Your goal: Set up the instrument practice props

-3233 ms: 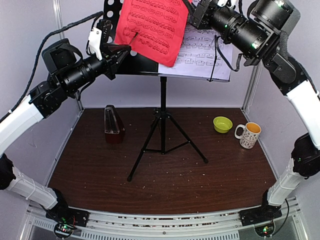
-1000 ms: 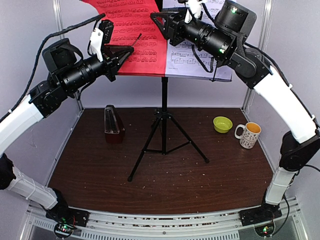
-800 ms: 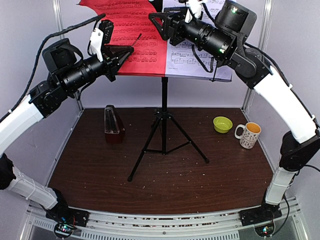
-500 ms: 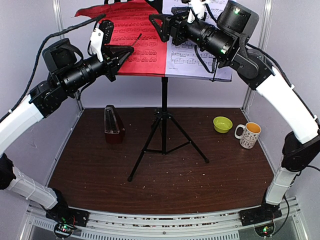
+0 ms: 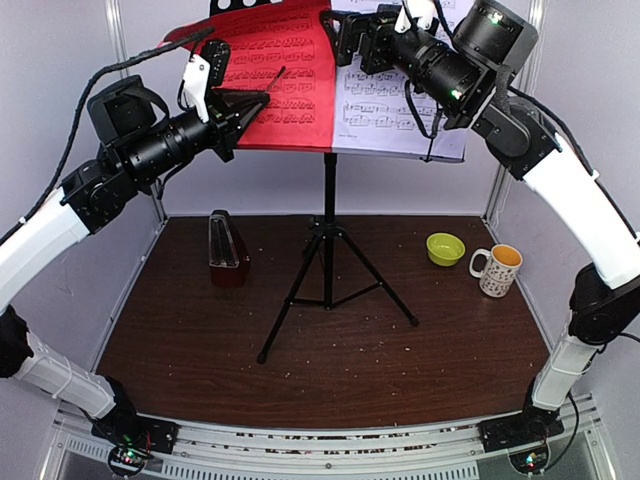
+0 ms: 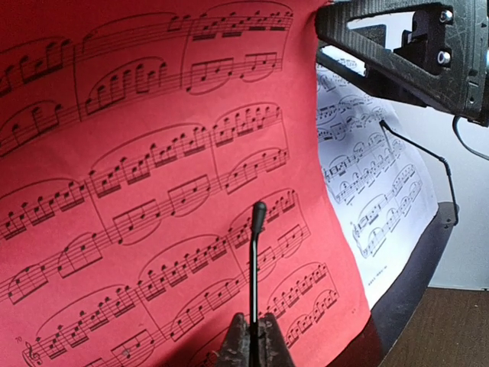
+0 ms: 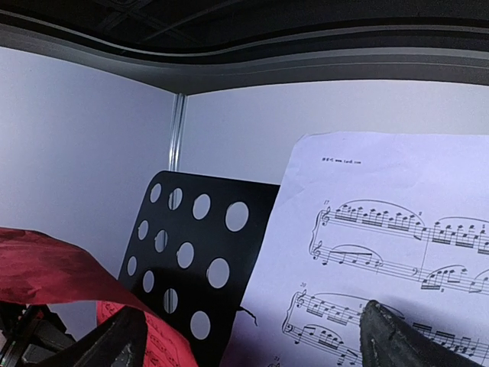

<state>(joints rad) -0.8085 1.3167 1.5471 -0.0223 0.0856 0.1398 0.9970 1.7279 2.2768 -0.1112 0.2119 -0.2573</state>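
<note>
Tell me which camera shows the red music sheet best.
Left wrist: the red music sheet fills it, notes legible. Top external shows most of it, smaller; right wrist, only a curled edge.

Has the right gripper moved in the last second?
Yes. The right gripper has shifted right a little, toward the white sheet.

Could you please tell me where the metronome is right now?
In the top view, the metronome stands on the table at the back left, just left of the music stand and its tripod legs.
</note>
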